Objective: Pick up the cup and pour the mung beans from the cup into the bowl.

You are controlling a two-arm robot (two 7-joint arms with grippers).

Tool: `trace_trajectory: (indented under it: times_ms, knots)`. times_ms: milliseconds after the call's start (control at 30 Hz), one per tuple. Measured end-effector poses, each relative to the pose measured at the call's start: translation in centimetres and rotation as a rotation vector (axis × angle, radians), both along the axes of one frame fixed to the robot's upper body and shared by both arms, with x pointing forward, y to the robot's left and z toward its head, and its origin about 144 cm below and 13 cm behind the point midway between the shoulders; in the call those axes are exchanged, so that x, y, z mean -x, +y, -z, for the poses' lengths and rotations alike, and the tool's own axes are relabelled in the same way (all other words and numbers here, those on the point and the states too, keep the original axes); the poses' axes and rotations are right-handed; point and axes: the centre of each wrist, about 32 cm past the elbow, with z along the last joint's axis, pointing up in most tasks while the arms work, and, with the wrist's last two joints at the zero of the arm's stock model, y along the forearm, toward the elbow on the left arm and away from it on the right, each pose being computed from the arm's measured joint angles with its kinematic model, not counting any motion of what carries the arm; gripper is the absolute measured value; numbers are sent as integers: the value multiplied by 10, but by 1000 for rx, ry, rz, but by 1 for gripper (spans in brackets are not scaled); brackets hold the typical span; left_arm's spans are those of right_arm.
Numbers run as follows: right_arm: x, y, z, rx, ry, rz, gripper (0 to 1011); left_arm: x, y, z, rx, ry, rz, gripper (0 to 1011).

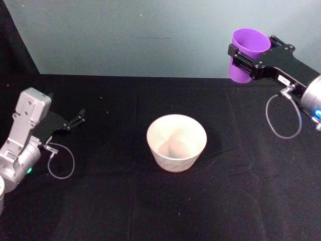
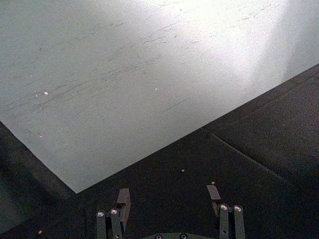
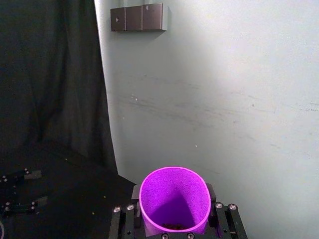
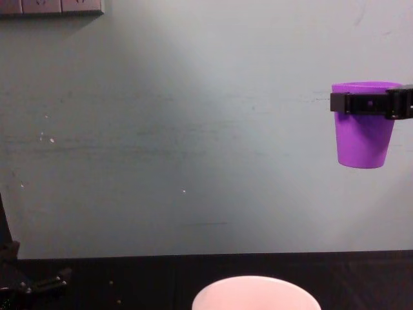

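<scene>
— Status of the right gripper [image 1: 241, 59] is requested.
— It is seen raised high above the black cloth table [image 1: 125, 201], clenched around a small purple plastic cup [image 1: 249, 42]. In the chest view the cup [image 4: 364, 139] is gripped just under its rim and is held upright.
— What is found inside the cup?
— A thin layer of tiny olive-brown round mung beans [image 3: 172, 226] is made out at its bottom, down between the right gripper's two sides.
— Where is the wide round pale pinkish-white bowl [image 1: 175, 163] placed?
— It is set on the table, well below the right gripper and off to its left, nearer the robot. It is touched by neither gripper, and it lies between the two.
— And the left gripper [image 1: 77, 118]?
— It is seen low over the table, with the bowl well apart to its right. Its fingers [image 2: 123, 196] are spread, released. A few loose grains [image 2: 182, 171] are noted on the cloth just ahead of it.
</scene>
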Motion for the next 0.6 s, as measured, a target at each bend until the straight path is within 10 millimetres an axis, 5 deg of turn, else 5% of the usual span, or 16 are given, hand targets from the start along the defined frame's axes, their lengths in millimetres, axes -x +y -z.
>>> trace_trajectory:
  times_ms: [600]
  knots:
    - [0, 0, 0, 0, 0, 0, 730, 0, 0, 0, 0, 0, 0, 1000]
